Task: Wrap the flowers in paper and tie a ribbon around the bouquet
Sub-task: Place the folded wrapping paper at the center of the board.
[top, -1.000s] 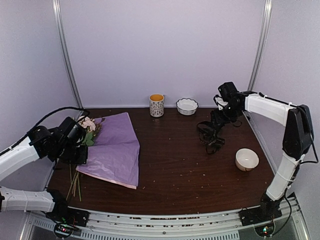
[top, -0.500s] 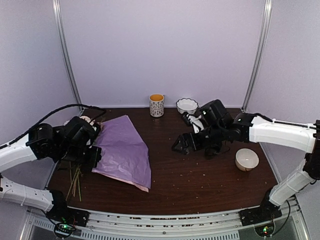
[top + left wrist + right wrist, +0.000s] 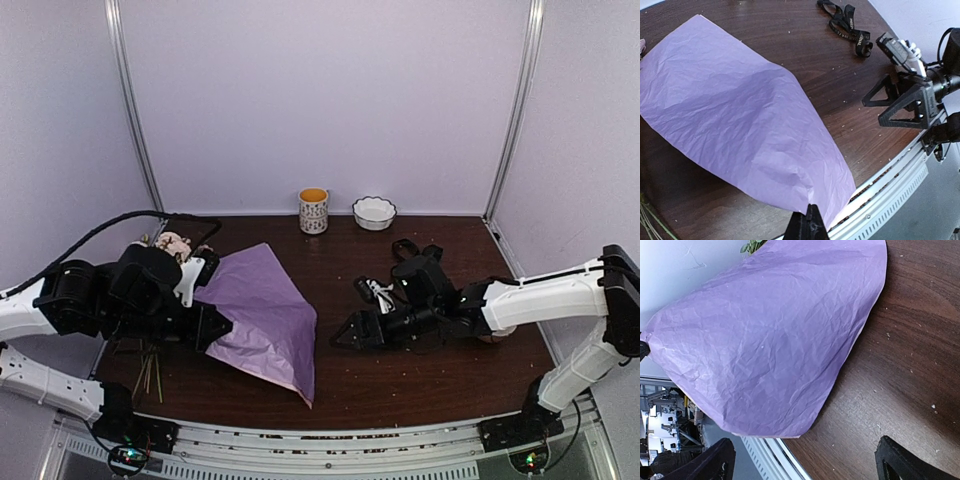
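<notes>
The lilac paper (image 3: 268, 318) lies left of centre, its near side lifted and draped toward the front edge. My left gripper (image 3: 214, 328) is shut on the paper's (image 3: 740, 115) near edge, where its fingertips (image 3: 810, 222) pinch the sheet. The flowers (image 3: 174, 243) poke out behind the sheet, pink heads at the back left and thin stems (image 3: 150, 372) trailing forward. My right gripper (image 3: 346, 334) hovers low at mid-table, open and empty, pointing at the paper's (image 3: 765, 335) right edge; its midpoint (image 3: 805, 465) is over bare wood. The black ribbon (image 3: 847, 25) lies loose behind the right arm.
A patterned cup (image 3: 313, 210) and a white scalloped bowl (image 3: 374, 212) stand at the back wall. The metal rail (image 3: 330, 432) runs along the table's front edge, and the paper's corner reaches close to it. Small crumbs dot the dark wood.
My left gripper has pulled the paper's edge rightward and toward the front. The right arm has swung from the back right down to mid-table and opened its jaws wide.
</notes>
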Motion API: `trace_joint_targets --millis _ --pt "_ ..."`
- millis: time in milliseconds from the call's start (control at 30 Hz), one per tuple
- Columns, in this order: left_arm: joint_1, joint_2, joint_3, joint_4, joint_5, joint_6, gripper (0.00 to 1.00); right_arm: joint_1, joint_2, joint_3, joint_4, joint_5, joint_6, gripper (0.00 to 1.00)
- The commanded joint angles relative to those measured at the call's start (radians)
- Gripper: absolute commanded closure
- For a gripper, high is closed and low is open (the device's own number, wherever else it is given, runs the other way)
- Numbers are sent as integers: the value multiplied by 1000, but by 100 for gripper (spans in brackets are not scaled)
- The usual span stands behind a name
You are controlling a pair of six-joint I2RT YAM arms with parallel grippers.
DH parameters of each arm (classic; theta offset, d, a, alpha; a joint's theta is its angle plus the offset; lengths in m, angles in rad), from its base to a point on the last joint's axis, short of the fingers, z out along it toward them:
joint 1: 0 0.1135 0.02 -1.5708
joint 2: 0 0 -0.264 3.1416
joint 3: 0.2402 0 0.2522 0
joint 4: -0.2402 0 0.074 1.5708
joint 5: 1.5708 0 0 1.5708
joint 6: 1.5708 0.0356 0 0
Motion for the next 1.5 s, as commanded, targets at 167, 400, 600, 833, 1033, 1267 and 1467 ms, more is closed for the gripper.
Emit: trace_joint_targets --millis 167,400,600,833,1033,1267,1467 --pt "-4 -60 -110 65 24 -131 100 -30 253 131 265 -157 142 0" --pt "-4 -103 -112 83 0 -148 100 -39 376 170 373 -172 283 1" --pt "-4 -114 -105 82 1 -159 100 -38 342 132 257 -100 224 0" --pt "-4 -47 54 128 11 -38 100 -31 258 31 418 -192 256 5" --pt "-4 196 486 81 -24 315 100 -86 -39 117 -36 -55 -11 3" --pt "-147 460 1014 -39 -49 611 100 -242 -474 150 -334 225 -101 0" --pt "-172 356 735 -2 -72 501 100 -260 -658 147 -538 473 -192 0"
